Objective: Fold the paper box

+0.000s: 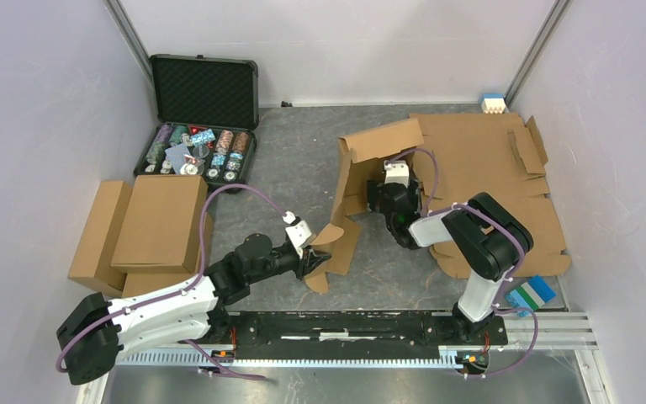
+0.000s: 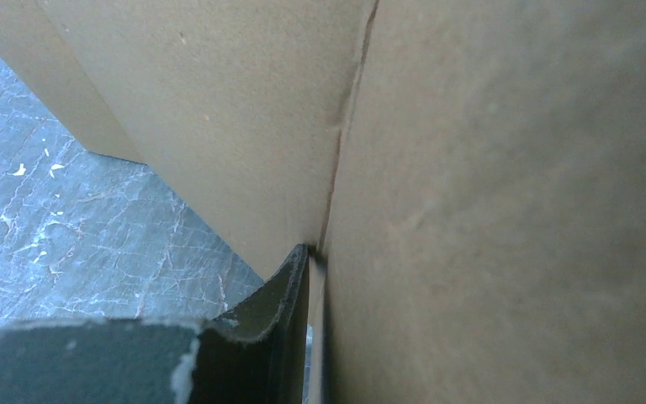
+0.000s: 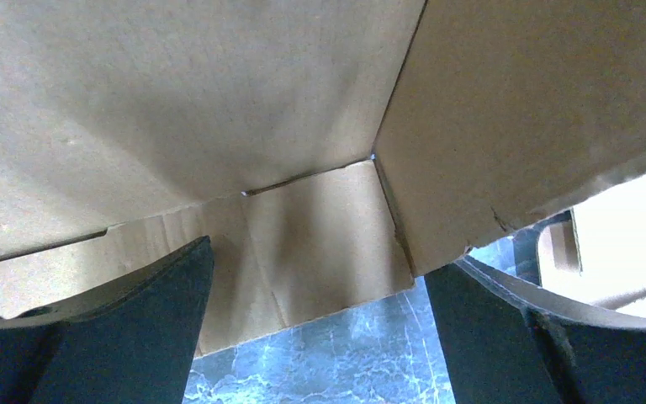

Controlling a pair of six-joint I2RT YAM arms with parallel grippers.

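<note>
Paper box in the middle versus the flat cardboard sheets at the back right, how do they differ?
The paper box stands partly folded, panels raised; the flat cardboard sheets lie spread on the table. The left gripper pinches a flap of the paper box and the open right gripper faces it; neither holds the flat cardboard sheets. Both are plain brown cardboard with cut flaps.

An open chip case (image 1: 204,91) stands behind stacked brown boxes (image 1: 156,220); cardboard sheets (image 1: 488,160) lie right.
</note>
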